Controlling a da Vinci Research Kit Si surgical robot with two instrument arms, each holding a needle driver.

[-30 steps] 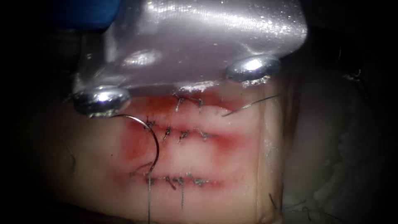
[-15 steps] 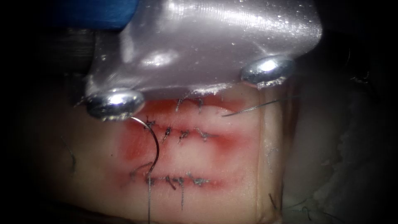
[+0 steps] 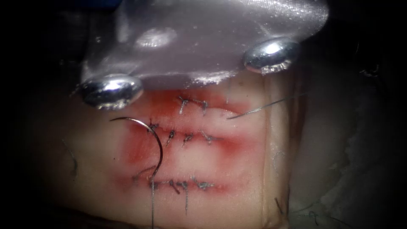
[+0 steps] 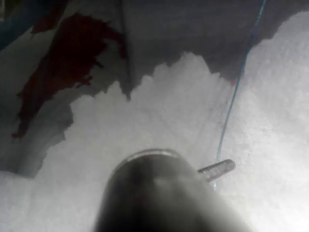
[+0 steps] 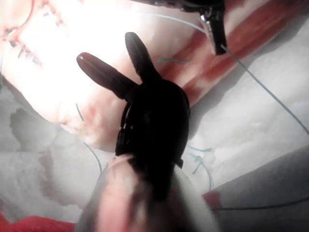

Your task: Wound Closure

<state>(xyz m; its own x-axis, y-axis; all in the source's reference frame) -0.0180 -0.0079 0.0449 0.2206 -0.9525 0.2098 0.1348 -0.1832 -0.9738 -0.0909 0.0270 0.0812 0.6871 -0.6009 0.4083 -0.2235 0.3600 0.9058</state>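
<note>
The tissue (image 3: 237, 169) carries three stitched cuts, one above another, with red fluid around them. The curved needle (image 3: 160, 148) lies free on the tissue at the left ends of the middle cut (image 3: 186, 138) and lower cut (image 3: 182, 185); neither tool holds it. Its thread (image 3: 151, 208) runs down from its lower end. My right tool (image 5: 106, 47) hovers over the tissue with jaws open and nothing between them. The left tool (image 5: 213, 24) appears beyond it, and a thread (image 5: 260, 84) leaves its tip. From close up, that tool's tip (image 4: 217, 169) meets a blue thread (image 4: 236, 92).
A pale glossy part (image 3: 203, 46) with two metal studs (image 3: 111, 90) covers the tissue's far edge. A loose thread end (image 3: 258, 108) lies right of the upper cut (image 3: 193, 103). White gauze (image 4: 169, 116) with a dark red stain (image 4: 63, 63) surrounds the tissue.
The pale part with the studs shifted right, then back left and slightly up, uncovering the needle's upper tip. The needle and stitches have not moved.
</note>
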